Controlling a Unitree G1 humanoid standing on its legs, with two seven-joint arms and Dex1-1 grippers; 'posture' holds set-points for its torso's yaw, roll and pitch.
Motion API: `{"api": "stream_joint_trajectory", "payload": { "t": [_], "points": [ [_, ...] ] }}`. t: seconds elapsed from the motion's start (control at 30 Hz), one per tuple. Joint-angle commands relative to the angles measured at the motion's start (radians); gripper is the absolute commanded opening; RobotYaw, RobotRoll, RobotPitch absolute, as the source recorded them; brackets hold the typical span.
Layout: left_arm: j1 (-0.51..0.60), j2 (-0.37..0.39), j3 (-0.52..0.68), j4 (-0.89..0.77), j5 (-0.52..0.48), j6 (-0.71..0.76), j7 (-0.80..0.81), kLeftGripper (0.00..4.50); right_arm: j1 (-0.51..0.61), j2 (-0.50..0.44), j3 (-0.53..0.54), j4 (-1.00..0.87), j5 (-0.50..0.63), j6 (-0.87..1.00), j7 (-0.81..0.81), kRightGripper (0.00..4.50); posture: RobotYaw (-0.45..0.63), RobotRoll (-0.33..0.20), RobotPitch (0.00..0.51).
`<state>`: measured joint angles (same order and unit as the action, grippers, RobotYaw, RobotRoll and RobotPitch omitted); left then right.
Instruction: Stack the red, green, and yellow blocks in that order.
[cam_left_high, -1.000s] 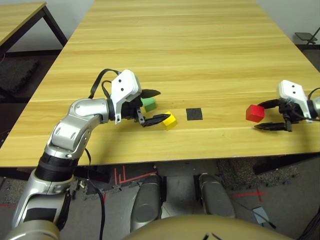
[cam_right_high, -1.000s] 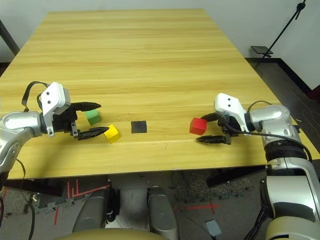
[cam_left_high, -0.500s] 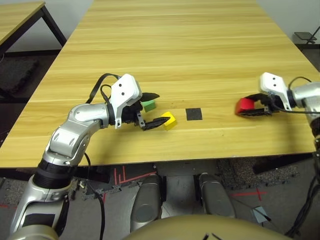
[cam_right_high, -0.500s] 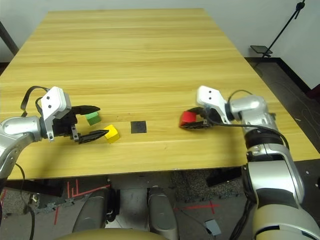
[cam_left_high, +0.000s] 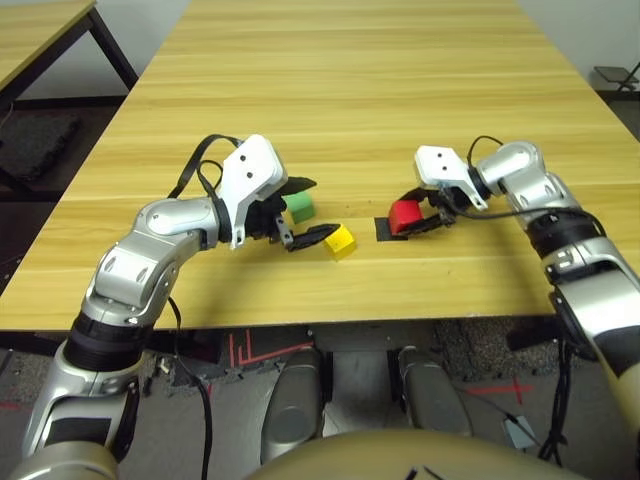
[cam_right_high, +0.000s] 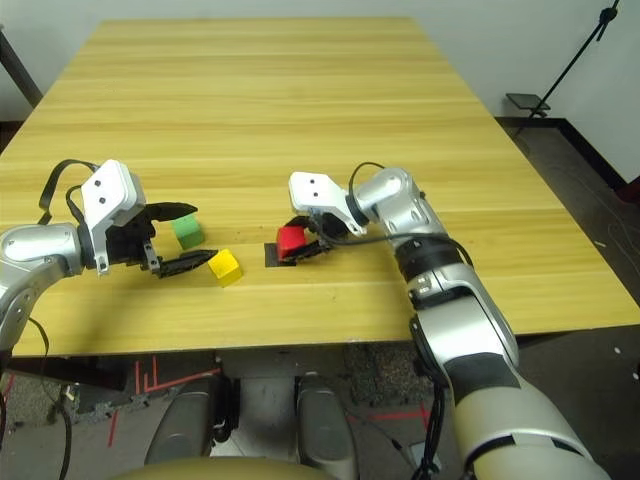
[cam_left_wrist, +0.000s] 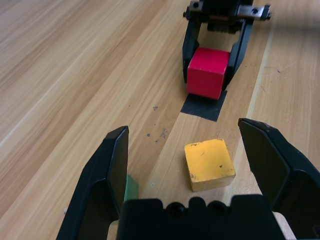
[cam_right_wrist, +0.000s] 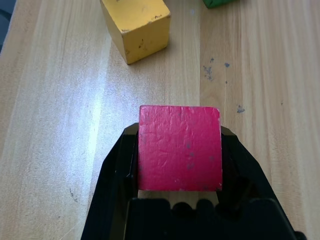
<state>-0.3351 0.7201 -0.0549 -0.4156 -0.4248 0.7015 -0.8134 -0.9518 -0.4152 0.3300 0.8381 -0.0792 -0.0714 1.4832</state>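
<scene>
While my right gripper (cam_left_high: 418, 221) is clamping the red block (cam_left_high: 404, 215) over the black patch (cam_left_wrist: 202, 106), my left gripper (cam_left_high: 303, 209) is hanging spread around the green block (cam_left_high: 298, 208) and yellow block (cam_left_high: 340, 241); nothing is stacked yet.

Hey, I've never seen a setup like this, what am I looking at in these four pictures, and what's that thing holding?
This is a humanoid robot with two silver arms, working at a wooden table. The two wide pictures come from cameras on its head, looking down. The two close-ups come from cameras on its wrists, looking out between the black fingers.

The right gripper is shut on the red block and holds it over the black square patch; whether the block touches the patch is hard to tell. The left gripper is open, its fingers either side of the green block and near the yellow block, both lying on the table.
</scene>
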Motion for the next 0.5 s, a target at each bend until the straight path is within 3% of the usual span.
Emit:
{"api": "stream_joint_trajectory", "payload": {
  "t": [0.03,0.5],
  "points": [
    [0.031,0.004,0.023,-0.039,-0.012,0.032,0.027,4.5,-0.027,0.009,0.004,0.048,-0.015,-0.023,-0.011,2.05,0.42,-0.195,0.075],
    [0.044,0.0,0.043,-0.061,-0.024,0.067,0.08,4.5,-0.029,0.035,0.008,0.099,-0.038,-0.046,-0.034,2.05,0.44,-0.2,0.092]
  ]
}}
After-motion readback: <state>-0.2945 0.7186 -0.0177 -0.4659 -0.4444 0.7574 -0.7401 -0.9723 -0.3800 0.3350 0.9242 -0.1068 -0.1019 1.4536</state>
